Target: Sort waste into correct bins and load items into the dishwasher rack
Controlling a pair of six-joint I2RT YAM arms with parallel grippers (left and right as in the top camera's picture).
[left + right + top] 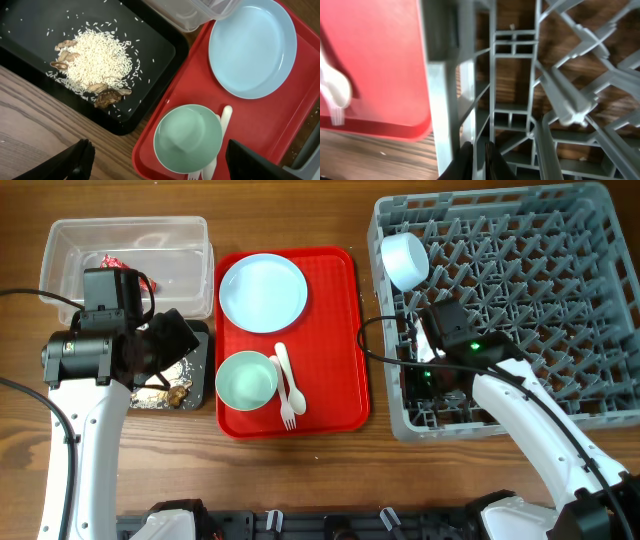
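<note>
**Overhead.** The dishwasher rack (590, 240) sat on the right of the desk (330, 470). A white bowl (405, 260) lay on its side in the rack's far left corner. The right jaws were down among the pegs at the rack's left edge. The red tray (345, 330) carried the blue plate (263, 292), green bowl (246, 378), fork (288, 420) and spoon (282, 355). The clear tub (60, 240) held the wrapper (112, 262). The black tray (200, 365) lay just beside the tub, with food scraps (170, 392) on it.

**Left wrist.** The left jaws were spread wide and empty, fingers (75, 162) high above the trays. Rice and brown bits lay heaped on the black tray.

**Right wrist.** The right jaws were nearly closed, fingertips (465, 160) close together, and nothing could be seen between them. Rack lattice lay ahead, with the red tray's edge to the left.
</note>
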